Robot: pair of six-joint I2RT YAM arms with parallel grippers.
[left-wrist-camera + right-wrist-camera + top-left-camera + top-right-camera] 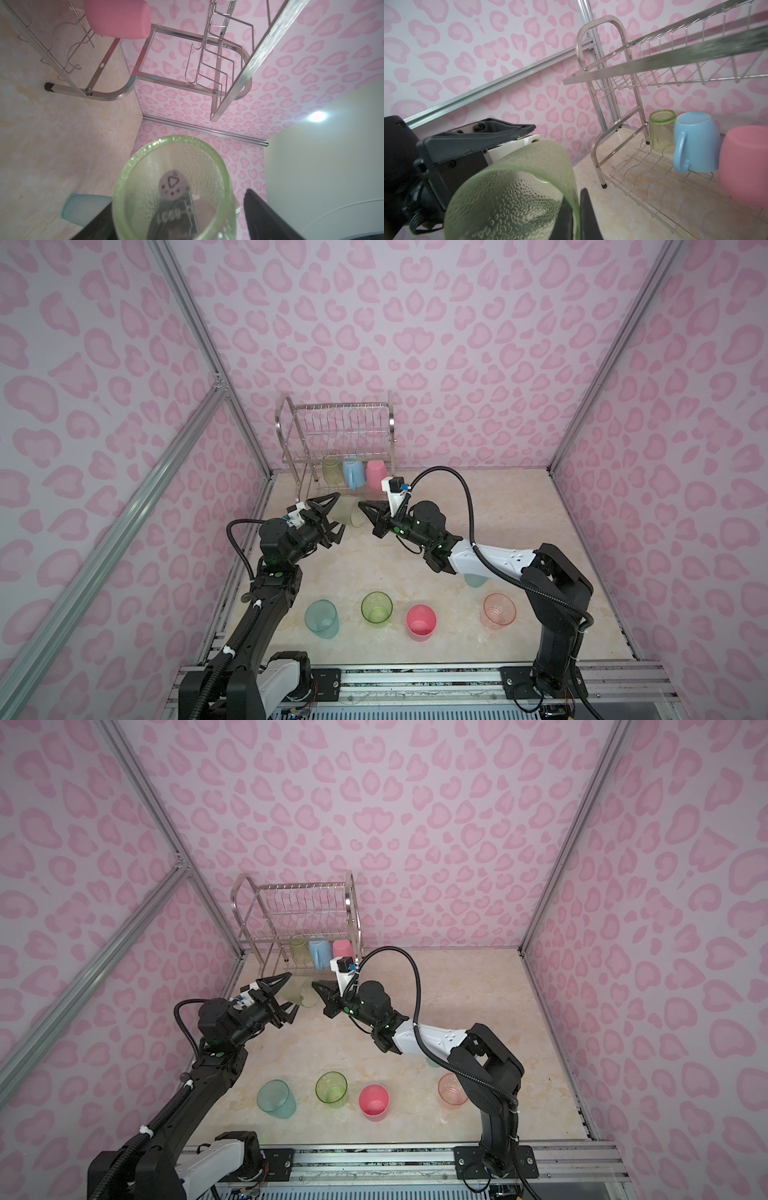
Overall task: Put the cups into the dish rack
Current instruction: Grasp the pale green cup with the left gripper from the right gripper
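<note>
In both top views the shiny chrome wire dish rack (332, 423) (291, 903) carries a green tumbler (331, 472), a handled blue mug (353, 473) and an opaque pink cup (376, 473) on its lower tier. In front of it a pebbled green cup (354, 515) (306, 993) hangs sideways between the grippers.

Left wrist view: the left gripper (180, 218) stands with jaws spread wide on either side of the translucent cup.

Right wrist view: the right gripper (576, 216) pinches the cup's thin wall, one finger inside
</note>
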